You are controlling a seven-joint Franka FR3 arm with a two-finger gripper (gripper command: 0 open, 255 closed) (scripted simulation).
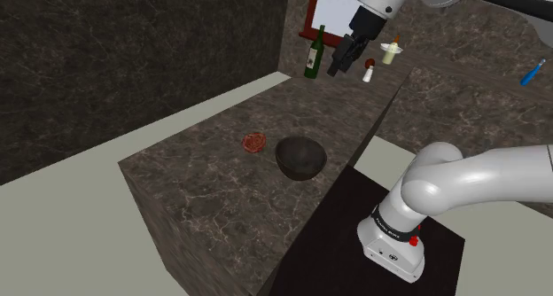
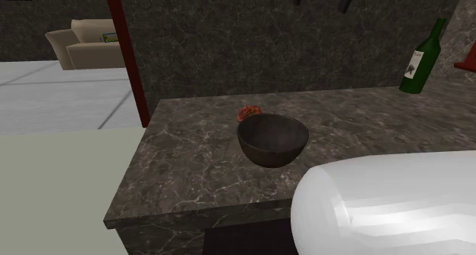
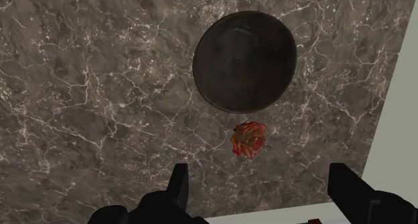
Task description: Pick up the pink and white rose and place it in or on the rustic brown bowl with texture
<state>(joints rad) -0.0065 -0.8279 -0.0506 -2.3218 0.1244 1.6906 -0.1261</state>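
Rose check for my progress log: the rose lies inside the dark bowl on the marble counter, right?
No. The rose lies beside the dark bowl on the marble counter, not inside it; the wrist view shows it.

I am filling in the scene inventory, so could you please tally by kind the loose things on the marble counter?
Flowers: 1, the reddish rose
Bowls: 1, the dark bowl
Bottles: 1, the green bottle
Small things of unclear kind: 3, the red-capped thing, the cream thing and the blue-handled thing
Total: 6
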